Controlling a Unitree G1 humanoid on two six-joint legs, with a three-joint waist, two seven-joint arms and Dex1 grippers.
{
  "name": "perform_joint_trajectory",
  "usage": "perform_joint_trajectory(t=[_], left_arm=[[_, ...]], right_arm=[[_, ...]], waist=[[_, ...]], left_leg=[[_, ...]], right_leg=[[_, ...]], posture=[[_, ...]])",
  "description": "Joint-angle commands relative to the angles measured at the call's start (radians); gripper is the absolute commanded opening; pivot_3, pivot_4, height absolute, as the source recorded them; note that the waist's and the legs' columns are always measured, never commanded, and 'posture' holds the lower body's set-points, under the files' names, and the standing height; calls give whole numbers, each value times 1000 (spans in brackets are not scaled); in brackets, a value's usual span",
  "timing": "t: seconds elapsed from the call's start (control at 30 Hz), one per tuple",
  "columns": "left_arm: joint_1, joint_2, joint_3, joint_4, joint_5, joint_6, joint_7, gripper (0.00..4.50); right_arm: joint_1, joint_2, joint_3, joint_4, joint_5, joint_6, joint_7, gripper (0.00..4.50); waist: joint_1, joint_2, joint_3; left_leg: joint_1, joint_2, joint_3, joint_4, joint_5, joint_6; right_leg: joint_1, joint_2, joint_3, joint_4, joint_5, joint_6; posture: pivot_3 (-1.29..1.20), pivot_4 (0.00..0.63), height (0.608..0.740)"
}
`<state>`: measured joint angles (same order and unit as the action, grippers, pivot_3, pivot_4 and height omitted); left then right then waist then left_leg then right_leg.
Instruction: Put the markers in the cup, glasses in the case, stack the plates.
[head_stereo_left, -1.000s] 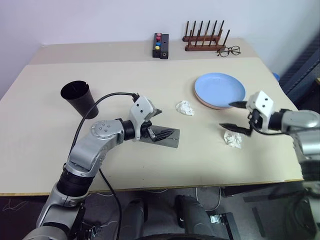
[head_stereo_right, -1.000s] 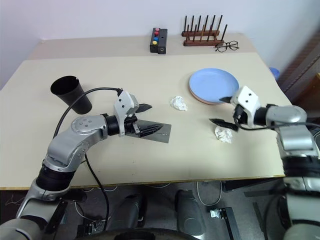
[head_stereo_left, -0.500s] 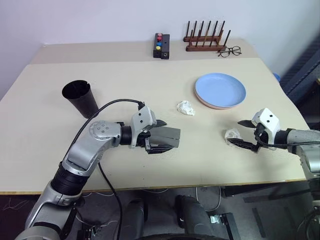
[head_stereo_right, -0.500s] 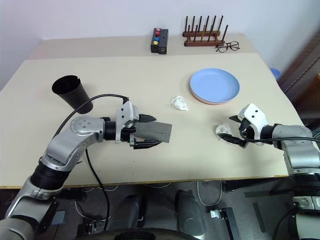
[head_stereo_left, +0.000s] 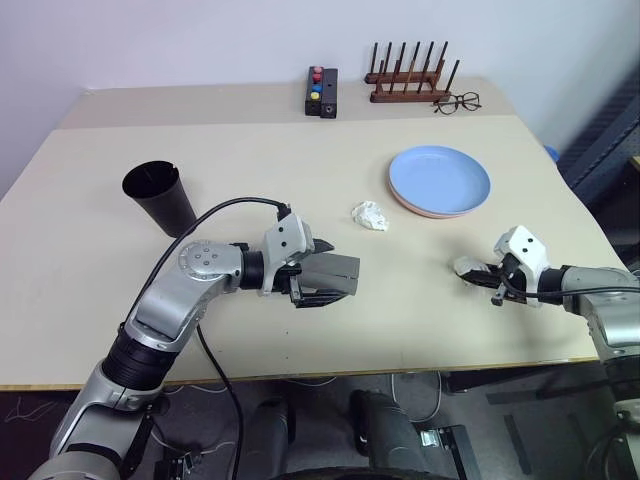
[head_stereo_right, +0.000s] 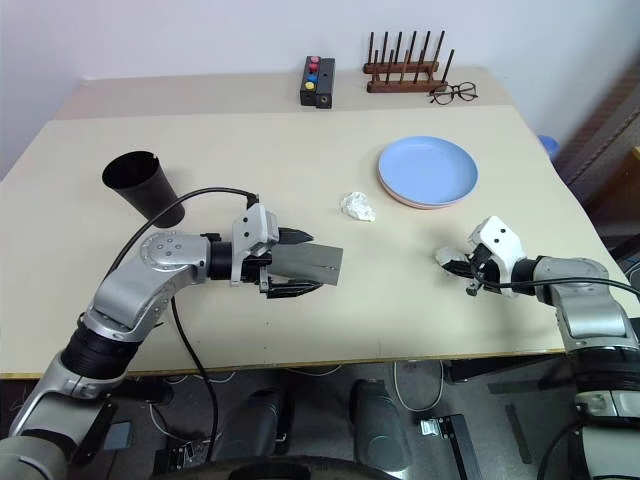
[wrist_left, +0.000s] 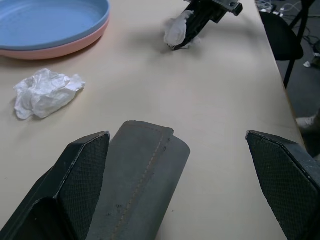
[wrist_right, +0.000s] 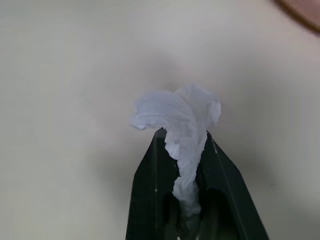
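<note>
Grey case (wrist_left: 140, 185) between left fingers (wrist_left: 82, 172).

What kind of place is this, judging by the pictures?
Probably a lab or test room set up for robot practice, not a home. A plain beige table stands against a bare wall, a small box with coloured buttons sits at its far edge, and cables and equipment lie on the floor below.

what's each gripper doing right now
Left gripper: open, around the grey case.
Right gripper: shut on a crumpled tissue.
</note>
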<state>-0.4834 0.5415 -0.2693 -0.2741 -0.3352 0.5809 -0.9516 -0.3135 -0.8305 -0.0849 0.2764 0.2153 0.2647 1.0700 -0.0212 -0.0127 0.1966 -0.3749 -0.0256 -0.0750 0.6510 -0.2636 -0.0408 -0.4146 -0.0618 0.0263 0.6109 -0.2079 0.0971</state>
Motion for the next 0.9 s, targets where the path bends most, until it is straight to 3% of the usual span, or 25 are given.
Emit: perform_joint_trajectory(t=[0.03,0.17,0.5,0.6,0.8,0.83,0.9], left_arm=[[-3,-7,21,-28,-3,1,23,4500],[-4,-21,30,-31,-6,14,54,4500],[11,-41,50,-77,-3,66,149,4500],[23,-35,63,-101,-8,88,175,4500],[67,-8,95,-167,-26,124,199,4500],[72,-5,97,-171,-29,127,203,4500],[78,-3,99,-176,-31,131,208,4500]], right_arm=[[-103,16,-36,-29,29,-39,-26,14],[-259,69,-14,83,-15,-132,-86,14],[-622,213,71,733,-204,-504,-285,14],[-678,236,81,851,-232,-544,-307,1032],[-704,254,88,921,-261,-584,-304,4163],[-708,256,81,917,-254,-584,-300,4480],[-712,259,67,901,-234,-582,-272,4480]], waist=[[-1,0,0],[0,0,0],[0,-1,1],[-1,-1,1],[-14,-1,1],[-17,-1,1],[-22,-1,1]], left_leg=[[0,0,0,0,0,0],[0,0,0,0,0,0],[-1,-1,0,-3,0,0],[-1,-1,0,-4,0,0],[-1,0,0,-4,0,0],[-1,-1,0,-4,0,0],[-1,-1,0,-4,0,0]], right_leg=[[0,0,0,0,0,0],[0,0,0,0,0,0],[-1,0,0,-1,2,-2],[-2,0,0,0,2,-2],[-2,0,0,0,2,-2],[-2,0,0,0,2,-2],[-2,0,1,0,2,-2]], posture=[[0,150,740],[0,150,740],[0,150,740],[0,150,740],[0,150,740],[0,150,740],[0,150,740]])
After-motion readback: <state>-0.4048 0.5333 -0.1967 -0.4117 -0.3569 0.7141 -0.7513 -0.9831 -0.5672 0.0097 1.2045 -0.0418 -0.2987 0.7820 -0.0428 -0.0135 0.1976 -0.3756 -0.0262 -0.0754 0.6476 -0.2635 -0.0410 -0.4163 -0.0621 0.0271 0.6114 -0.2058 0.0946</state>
